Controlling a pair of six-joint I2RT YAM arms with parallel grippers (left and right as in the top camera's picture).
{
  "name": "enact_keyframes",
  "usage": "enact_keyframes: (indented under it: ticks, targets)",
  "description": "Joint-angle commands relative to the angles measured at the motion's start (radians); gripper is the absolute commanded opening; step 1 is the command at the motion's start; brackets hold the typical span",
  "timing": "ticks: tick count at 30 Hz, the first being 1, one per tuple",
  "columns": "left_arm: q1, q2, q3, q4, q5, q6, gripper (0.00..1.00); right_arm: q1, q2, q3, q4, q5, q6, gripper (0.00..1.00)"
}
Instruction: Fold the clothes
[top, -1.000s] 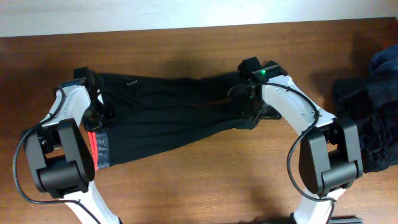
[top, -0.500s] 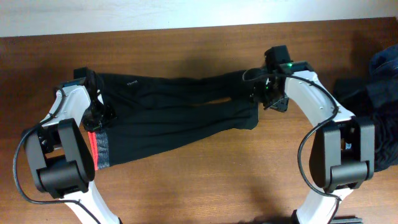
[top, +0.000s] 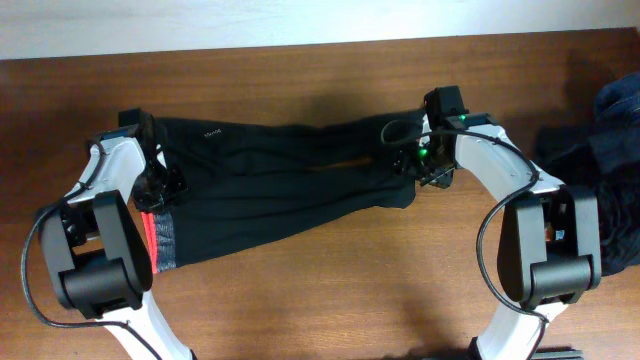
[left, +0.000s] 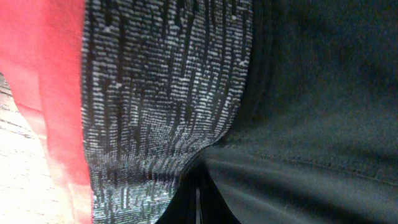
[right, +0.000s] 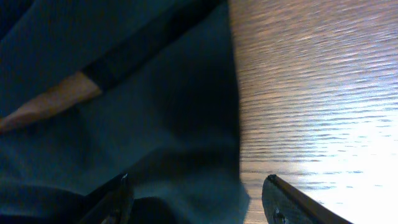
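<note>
the left gripper (top: 158, 187) pinches the grey waistband (left: 161, 99) of the long black soft-fabric pants (top: 280, 180), which lie stretched across the brown wooden table (top: 330, 290). the right gripper (top: 410, 165) has its fingers spread over the leg ends (right: 186, 124). a heap of dark denim garments (top: 610, 140) lies far right.
</note>
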Motion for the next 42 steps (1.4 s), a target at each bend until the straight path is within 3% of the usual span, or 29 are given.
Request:
enact_keyframes:
  ticks: [1,9,11,17,32,42]
  targets:
    - [0.000,-0.018,-0.006,-0.005,-0.017,-0.006,0.05,0.000,-0.022,-0.027,0.030,-0.045,-0.034,0.72]
    - [0.000,-0.018,-0.006,-0.006,-0.017,-0.006,0.05,-0.027,-0.011,-0.089,0.121,-0.050,-0.034,0.71]
    - [0.000,-0.018,-0.006,-0.008,-0.017,-0.006,0.05,-0.026,-0.006,-0.089,0.122,-0.054,-0.034,0.67]
    - [0.000,-0.018,-0.006,-0.008,-0.017,-0.006,0.05,-0.026,-0.008,-0.079,0.126,-0.054,-0.043,0.06]
    - [0.000,-0.018,-0.006,-0.005,-0.017,-0.006,0.05,0.061,-0.033,0.240,-0.191,-0.072,-0.143,0.04]
    - [0.000,-0.018,-0.006,-0.005,-0.017,-0.006,0.05,0.327,-0.033,0.275,-0.131,-0.004,-0.143,0.04]
